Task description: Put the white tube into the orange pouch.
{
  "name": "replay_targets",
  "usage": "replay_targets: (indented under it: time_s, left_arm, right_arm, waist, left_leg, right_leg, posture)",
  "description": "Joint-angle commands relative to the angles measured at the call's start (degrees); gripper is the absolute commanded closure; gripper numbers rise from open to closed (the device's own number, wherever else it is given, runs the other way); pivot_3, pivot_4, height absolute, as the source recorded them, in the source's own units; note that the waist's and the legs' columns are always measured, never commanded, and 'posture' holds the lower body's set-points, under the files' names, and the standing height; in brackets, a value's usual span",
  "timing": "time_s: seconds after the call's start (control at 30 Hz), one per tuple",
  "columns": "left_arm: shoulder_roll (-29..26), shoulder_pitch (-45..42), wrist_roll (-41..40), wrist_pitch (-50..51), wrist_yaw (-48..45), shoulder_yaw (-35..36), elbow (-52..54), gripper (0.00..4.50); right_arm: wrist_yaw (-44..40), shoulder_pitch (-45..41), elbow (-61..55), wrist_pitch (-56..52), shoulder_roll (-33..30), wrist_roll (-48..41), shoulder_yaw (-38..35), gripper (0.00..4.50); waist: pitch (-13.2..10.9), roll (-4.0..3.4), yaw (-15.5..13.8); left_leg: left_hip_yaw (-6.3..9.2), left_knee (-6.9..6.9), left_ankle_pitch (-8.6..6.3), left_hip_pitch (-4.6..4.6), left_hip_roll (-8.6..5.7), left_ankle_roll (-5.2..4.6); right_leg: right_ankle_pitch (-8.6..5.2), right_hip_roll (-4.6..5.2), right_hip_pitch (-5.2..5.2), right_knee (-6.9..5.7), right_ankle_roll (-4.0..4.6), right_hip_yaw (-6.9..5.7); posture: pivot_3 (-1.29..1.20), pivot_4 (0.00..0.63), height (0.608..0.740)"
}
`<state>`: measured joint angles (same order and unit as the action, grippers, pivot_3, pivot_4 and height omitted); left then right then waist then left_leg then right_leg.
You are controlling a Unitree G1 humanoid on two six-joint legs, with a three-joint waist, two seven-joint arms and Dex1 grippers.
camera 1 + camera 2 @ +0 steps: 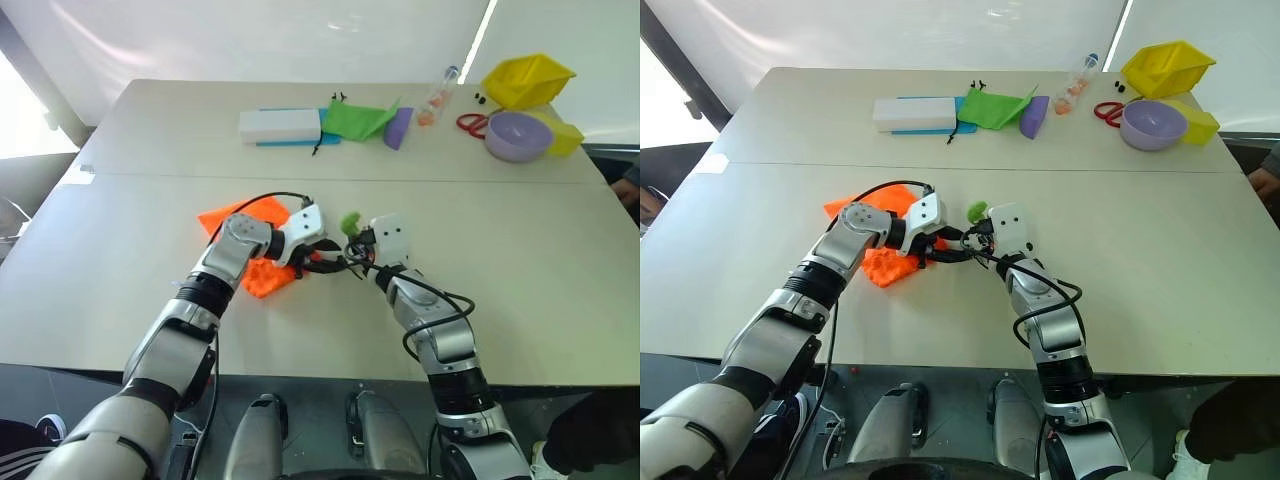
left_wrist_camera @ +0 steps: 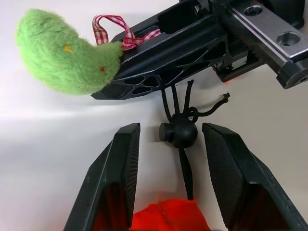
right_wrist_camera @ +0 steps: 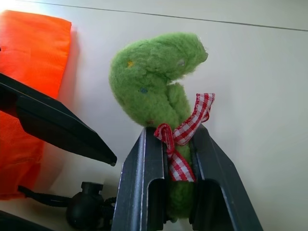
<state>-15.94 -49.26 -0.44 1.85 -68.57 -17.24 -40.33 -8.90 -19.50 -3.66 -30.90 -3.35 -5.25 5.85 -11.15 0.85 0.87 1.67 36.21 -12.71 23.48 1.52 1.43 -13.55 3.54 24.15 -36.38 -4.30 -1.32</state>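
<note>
The orange pouch [image 1: 262,276] lies crumpled on the near table, under my left wrist. Its black cord runs out to a round black cord stopper [image 2: 179,134] and ends in loose, knotted strands. My right gripper [image 3: 173,132] is shut on the base of a fuzzy green toy tied with a red checked ribbon, just off the table. From the side, my left gripper [image 2: 171,126] points across at it. Its fingers [image 2: 120,168] stand apart on either side of the stopper, with a gap showing. The white tube is out of view.
Along the far table sit a long white box [image 1: 278,125], a green fabric pouch [image 1: 358,119], a purple item [image 1: 398,127], a slim clear bottle [image 1: 437,97], red scissors [image 1: 472,124], a lavender bowl [image 1: 517,135] and yellow bins [image 1: 527,78].
</note>
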Motion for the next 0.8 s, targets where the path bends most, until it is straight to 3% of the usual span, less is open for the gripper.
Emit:
replay_targets:
  time_s: [0.03, 0.37, 0.5, 0.8]
  left_arm:
    - [0.00, -0.43, 0.65, -0.92, -0.28, -0.24, 0.42, 3.04]
    - [-0.22, 0.07, 1.19, -1.12, -1.28, -0.36, 1.29, 3.04]
    - [-0.41, 0.60, 1.08, -1.09, -2.08, -0.37, 2.40, 4.29]
    - [-2.38, 1.80, 0.78, 0.26, -4.71, -0.39, 5.52, 4.29]
  right_arm:
    - [0.08, -0.93, 0.12, 0.93, 0.49, 0.32, 0.15, 4.50]
    - [0.11, -1.22, 0.62, 1.27, 0.72, 0.36, 0.32, 4.50]
    - [0.07, -1.38, 0.77, 1.30, 0.81, 0.29, 0.34, 4.50]
    - [0.74, -1.87, 0.78, 1.77, 0.77, 0.27, -0.42, 4.50]
  waist:
    - [0.00, 0.00, -0.01]
    - [0.00, 0.00, 0.02]
    - [0.00, 0.00, 0.06]
    - [0.00, 0.00, 0.24]
  left_leg:
    - [0.00, 0.00, 0.00, 0.00, 0.00, 0.00]
    - [0.00, -0.01, 0.00, 0.00, 0.02, 0.00]
    - [0.00, -0.01, 0.00, 0.00, 0.02, 0.00]
    - [0.00, -0.01, 0.00, 0.00, 0.05, 0.00]
  right_leg:
    - [0.00, 0.00, 0.00, 0.00, 0.00, 0.00]
    - [0.00, -0.03, 0.00, -0.01, 0.00, 0.00]
    - [0.00, -0.03, 0.00, -0.01, 0.00, 0.00]
    - [0.01, -0.05, 0.01, -0.01, -0.01, 0.00]
  posture:
    - [0.00, 0.150, 0.740]
    - [0.00, 0.150, 0.740]
    - [0.00, 0.150, 0.740]
    - [0.00, 0.150, 0.740]
